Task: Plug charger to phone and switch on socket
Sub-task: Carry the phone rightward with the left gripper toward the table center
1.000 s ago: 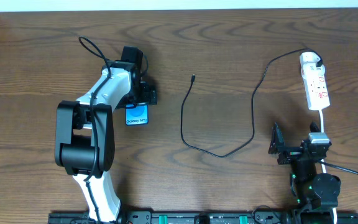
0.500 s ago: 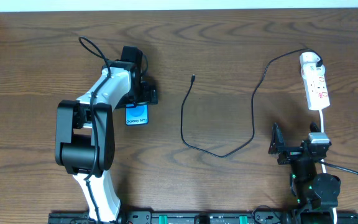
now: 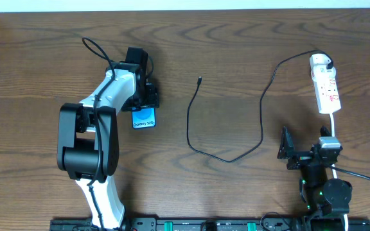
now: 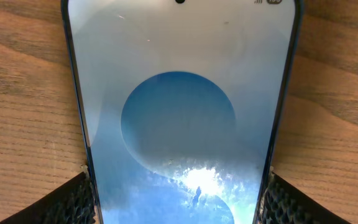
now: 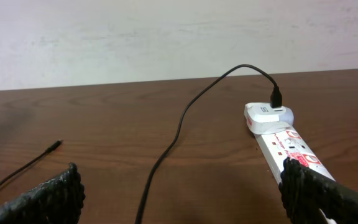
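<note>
Nearly front-to-back, phone (image 3: 143,119), screen up.

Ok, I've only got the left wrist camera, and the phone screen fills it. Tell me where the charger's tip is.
Observer: The connector tip lies loose on the table, off to the right of the phone and apart from it.
Operator: Now give me the right arm.
Observer: The right gripper is open and empty, near the table's front edge.
Operator: And the socket.
Observer: The socket lies at the far right, with the charger's white plug in its far end.
</note>
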`<state>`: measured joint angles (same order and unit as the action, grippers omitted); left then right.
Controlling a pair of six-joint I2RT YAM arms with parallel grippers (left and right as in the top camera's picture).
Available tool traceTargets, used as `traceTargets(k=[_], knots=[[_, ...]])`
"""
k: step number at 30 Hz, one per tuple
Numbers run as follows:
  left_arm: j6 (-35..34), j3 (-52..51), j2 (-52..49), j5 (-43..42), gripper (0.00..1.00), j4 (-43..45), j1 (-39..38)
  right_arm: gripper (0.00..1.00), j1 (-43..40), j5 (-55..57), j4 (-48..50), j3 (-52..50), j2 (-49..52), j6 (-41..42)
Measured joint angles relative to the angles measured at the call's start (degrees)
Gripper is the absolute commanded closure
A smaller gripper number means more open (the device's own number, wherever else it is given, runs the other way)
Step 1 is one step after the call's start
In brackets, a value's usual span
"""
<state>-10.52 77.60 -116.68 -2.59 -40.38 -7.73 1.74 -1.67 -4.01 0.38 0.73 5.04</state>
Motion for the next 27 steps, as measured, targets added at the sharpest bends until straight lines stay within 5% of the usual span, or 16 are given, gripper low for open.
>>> traceTargets(k=[27], knots=[[-0.02, 2.71, 3.76, -6.84, 0.3, -6.1, 0.0, 0.01, 0.0, 0.0, 0.0, 0.0, 0.0, 0.0]])
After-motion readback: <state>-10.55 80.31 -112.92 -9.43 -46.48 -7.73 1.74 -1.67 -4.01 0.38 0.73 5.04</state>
